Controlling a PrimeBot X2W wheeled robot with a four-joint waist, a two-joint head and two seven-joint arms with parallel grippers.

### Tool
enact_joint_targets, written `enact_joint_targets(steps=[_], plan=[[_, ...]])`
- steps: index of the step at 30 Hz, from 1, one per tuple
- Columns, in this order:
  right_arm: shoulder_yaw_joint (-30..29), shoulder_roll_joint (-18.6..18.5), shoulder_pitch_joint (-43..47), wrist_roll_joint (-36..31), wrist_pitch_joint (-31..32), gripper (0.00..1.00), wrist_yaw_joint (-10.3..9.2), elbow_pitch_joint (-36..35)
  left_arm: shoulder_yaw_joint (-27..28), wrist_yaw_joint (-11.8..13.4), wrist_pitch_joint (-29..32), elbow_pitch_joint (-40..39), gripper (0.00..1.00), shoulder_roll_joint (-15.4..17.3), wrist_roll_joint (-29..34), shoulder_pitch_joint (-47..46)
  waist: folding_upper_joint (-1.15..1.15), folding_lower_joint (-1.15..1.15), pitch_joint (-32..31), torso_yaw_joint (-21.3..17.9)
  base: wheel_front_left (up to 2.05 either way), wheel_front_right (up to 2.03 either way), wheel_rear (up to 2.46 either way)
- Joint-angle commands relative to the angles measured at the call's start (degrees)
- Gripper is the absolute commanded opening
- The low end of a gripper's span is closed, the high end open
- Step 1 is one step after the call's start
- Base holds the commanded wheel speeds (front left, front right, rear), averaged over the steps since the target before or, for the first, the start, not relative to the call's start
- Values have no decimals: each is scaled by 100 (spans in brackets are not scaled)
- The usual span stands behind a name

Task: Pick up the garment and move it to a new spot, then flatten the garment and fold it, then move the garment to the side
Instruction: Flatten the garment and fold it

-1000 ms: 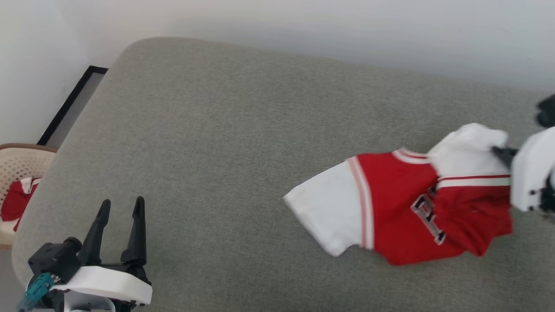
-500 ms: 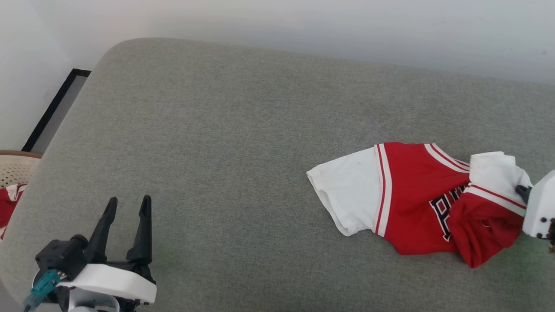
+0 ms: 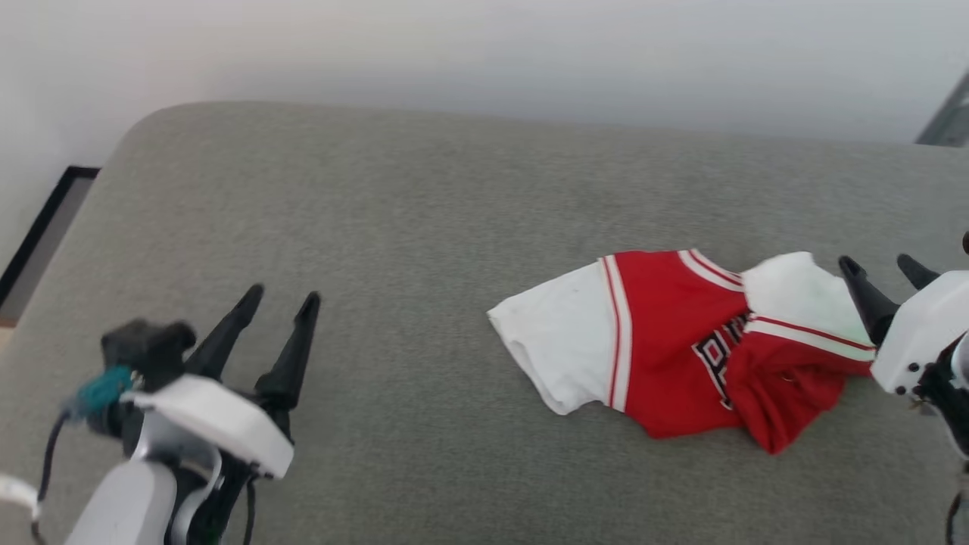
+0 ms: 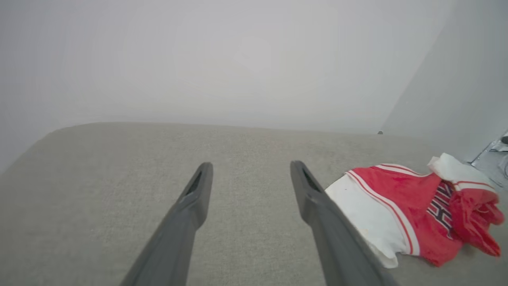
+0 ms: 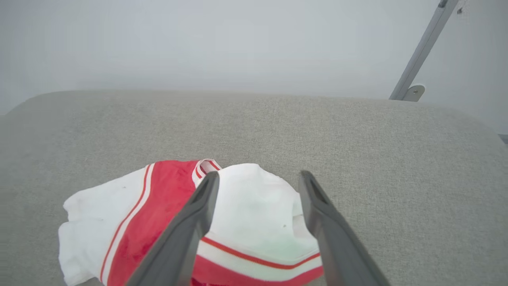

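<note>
The garment (image 3: 666, 348), a red T-shirt with white sleeves and black lettering, lies crumpled on the grey cushion (image 3: 378, 227), right of centre. One white sleeve is spread out to its left; the red body is folded over itself on the right. My right gripper (image 3: 878, 263) is open at the garment's right end, its fingers apart above the other white sleeve and holding nothing. In the right wrist view the garment (image 5: 158, 198) lies under and between the fingers of that gripper (image 5: 260, 174). My left gripper (image 3: 281, 297) is open and empty at the lower left, far from the garment (image 4: 401, 202), as the left wrist view (image 4: 251, 165) also shows.
A pale wall runs behind the cushion. A black-framed panel (image 3: 38, 227) leans off the cushion's left edge. A slanted metal pole (image 5: 420, 47) stands beyond the back right corner. Bare cushion stretches between my left gripper and the garment.
My right gripper has opened and let go of the white sleeve, and the garment has settled on the cushion. The head camera has shifted, moving the whole picture.
</note>
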Motion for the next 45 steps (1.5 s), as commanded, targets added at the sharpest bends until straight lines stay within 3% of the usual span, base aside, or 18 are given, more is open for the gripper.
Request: enact_joint_targets(steps=[1,8,23,36,43,44,45], plan=[[-23,139,106,-54,-218,100,-2,-228,-127,-39,295,-80,100,76,-176,-226,0,0,-49,-244,0,0,0],[62,675,329,-375,-1282,100,-2,-962,-636,-83,1412,-40,100,407,-661,-938,0,0,7,-903,0,0,0],[529,1199,624,-1072,-3255,100,-2,-1373,-1789,-81,2757,1033,100,899,-1539,-2342,0,0,427,-2106,0,0,0],[578,1467,765,-963,-3711,100,-2,-1262,-2541,13,4020,2535,100,1109,-1374,-2867,0,0,902,-2736,0,0,0],[616,1478,658,-896,-3756,100,-2,-1249,-2893,171,4577,3324,100,934,-1288,-2817,0,0,1086,-2773,0,0,0],[620,1478,625,-899,-3764,100,-2,-1274,-2995,158,4770,3476,93,847,-1314,-2776,0,0,1110,-2756,0,0,0],[624,1477,614,-889,-3769,100,-2,-1274,-3034,122,4791,3495,0,812,-1334,-2763,0,0,1127,-2742,0,0,0]])
